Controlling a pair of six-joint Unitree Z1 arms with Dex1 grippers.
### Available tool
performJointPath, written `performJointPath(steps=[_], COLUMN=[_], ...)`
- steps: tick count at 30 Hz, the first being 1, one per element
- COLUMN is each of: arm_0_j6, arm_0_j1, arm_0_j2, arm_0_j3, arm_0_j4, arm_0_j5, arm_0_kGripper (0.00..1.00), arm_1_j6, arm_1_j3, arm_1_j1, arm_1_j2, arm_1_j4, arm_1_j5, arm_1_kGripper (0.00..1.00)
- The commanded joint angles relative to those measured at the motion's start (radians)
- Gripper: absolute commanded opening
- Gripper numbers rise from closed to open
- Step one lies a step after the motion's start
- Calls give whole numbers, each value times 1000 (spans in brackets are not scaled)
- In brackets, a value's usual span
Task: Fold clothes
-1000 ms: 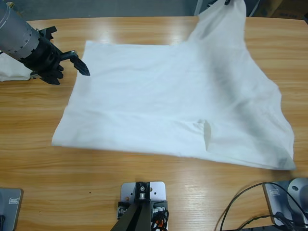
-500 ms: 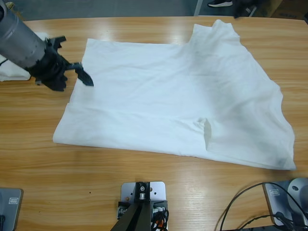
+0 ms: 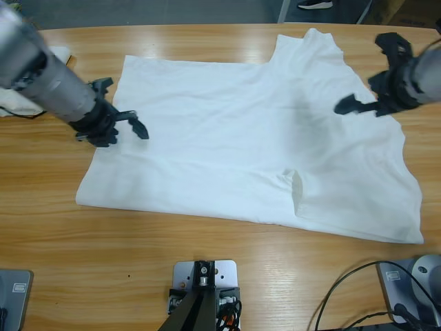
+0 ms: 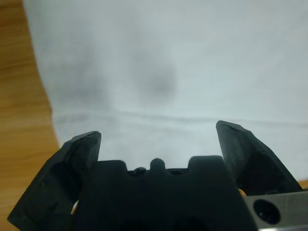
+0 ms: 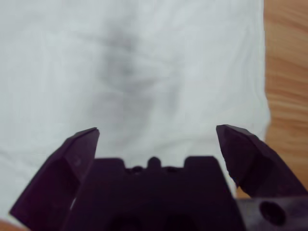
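While the shirt [image 3: 248, 138] lies spread on the bench [image 3: 207, 269], the left gripper [image 3: 138, 126] and right gripper [image 3: 344, 105], jaws apart and empty, seem poised to grasp opposite edges for a fold.

T-shirt [image 3: 248, 145]: spread flat on table [image 3: 207, 276], centre to right. Left gripper [image 3: 131, 123]: over shirt's left edge. Right gripper [image 3: 358, 103]: over shirt's upper right part. Second cloth [image 3: 21, 103]: table's far left edge, behind left arm.
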Motion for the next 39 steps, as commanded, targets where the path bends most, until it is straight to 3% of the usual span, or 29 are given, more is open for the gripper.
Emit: performJointPath(steps=[1,5,19,29,39], arm_0_j6=[-54,-76,-150,-157,-174], arm_0_j1=[-4,-2,-28,-42,-82], arm_0_j2=[218,253,157,150,116], arm_0_j3=[-159,-156,74,96,121], arm_0_j4=[-12,21,37,33,34], arm_0_j5=[20,41,69,71,71], arm_0_kGripper=[945,945,945,945,945], arm_1_j6=[107,108,125,152,129], arm_1_j3=[84,145,273,293,235], arm_1_j1=[-50,-65,-66,53,71], arm_1_j2=[231,230,244,36,113], arm_1_j4=[-206,-237,-298,-104,-123], arm_1_j5=[44,52,48,117,98], arm_1_kGripper=[987,987,984,986,987])
